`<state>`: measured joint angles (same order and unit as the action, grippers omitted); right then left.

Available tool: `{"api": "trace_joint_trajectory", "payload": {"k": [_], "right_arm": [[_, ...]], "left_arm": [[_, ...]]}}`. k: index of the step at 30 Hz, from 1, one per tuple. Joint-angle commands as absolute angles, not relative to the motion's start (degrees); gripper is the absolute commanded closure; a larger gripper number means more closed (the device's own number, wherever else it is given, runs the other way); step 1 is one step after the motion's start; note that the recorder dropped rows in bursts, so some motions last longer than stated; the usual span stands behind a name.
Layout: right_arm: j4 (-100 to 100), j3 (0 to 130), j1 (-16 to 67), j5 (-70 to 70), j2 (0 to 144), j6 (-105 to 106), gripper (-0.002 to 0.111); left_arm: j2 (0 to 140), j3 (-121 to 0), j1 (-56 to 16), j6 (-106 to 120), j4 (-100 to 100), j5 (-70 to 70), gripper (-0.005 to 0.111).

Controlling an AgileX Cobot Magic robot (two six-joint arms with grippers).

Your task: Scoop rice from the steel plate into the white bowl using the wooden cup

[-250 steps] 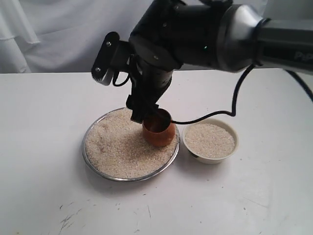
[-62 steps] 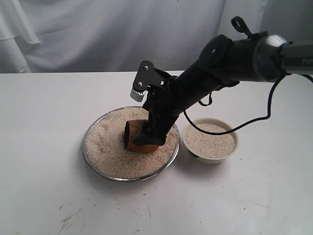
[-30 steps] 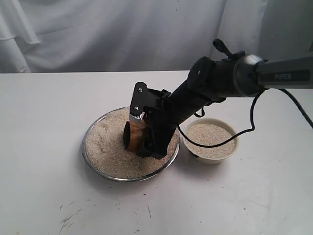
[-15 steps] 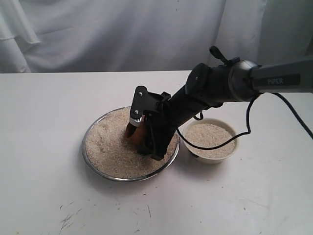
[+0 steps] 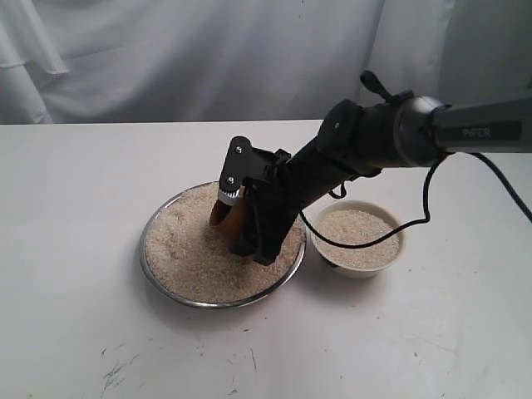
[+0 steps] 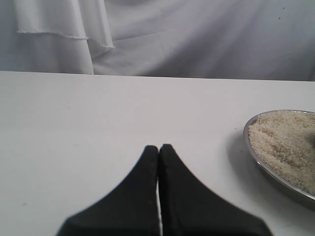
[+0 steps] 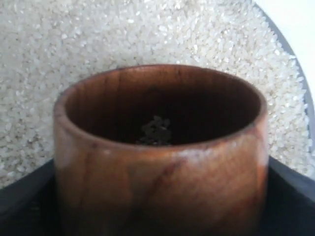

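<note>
My right gripper [image 5: 239,226] is shut on the wooden cup [image 5: 225,218], holding it tilted low over the rice [image 5: 187,249] in the steel plate [image 5: 150,268]. In the right wrist view the reddish-brown cup [image 7: 162,167] sits between my black fingers [image 7: 23,199], with only a few grains in its dark inside and rice [image 7: 98,34] spread beyond it. The white bowl [image 5: 398,249], filled with rice, stands just right of the plate. My left gripper [image 6: 159,147] is shut on nothing, high over the bare table beside the plate's rim [image 6: 253,156].
A white cloth backdrop [image 5: 166,58] hangs behind the white table [image 5: 75,332]. A black cable [image 5: 416,218] loops from the right arm over the bowl. Faint dark scuffs [image 5: 116,374] mark the table near its front edge.
The right gripper has turned the cup within the plate, so less of its side shows, and has lowered it. The left gripper has stayed shut and still.
</note>
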<state>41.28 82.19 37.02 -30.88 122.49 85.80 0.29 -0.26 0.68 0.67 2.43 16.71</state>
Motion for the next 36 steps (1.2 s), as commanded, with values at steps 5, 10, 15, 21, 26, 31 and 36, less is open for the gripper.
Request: {"api": "trace_joint_trajectory", "payload": {"k": [5,10,15,21,26,31,36], "right_arm": [[37.18,81.82,37.27,-31.46,116.43,77.28,0.108],[26.26,81.82,39.6,-32.12,113.4,73.51,0.108],[10.16,81.82,44.18,-31.8,111.64,63.39,0.108],[-9.56,81.94,48.51,-31.56,111.89,53.06,0.108],[-22.32,81.94,49.81,-29.72,111.89,46.36,0.108],[-28.24,81.94,49.8,-29.98,113.51,43.47,0.108],[-36.19,81.94,49.55,-30.08,116.07,43.02,0.108]], "left_arm": [[0.0,0.0,0.6,0.49,2.48,16.34,0.107],[0.0,0.0,0.6,0.49,2.48,16.34,0.107],[0.0,0.0,0.6,0.49,2.48,16.34,0.107],[0.0,0.0,0.6,0.49,2.48,16.34,0.107],[0.0,0.0,0.6,0.49,2.48,16.34,0.107],[0.0,0.0,0.6,0.49,2.48,16.34,0.107],[0.0,0.0,0.6,0.49,2.48,16.34,0.107]]}}
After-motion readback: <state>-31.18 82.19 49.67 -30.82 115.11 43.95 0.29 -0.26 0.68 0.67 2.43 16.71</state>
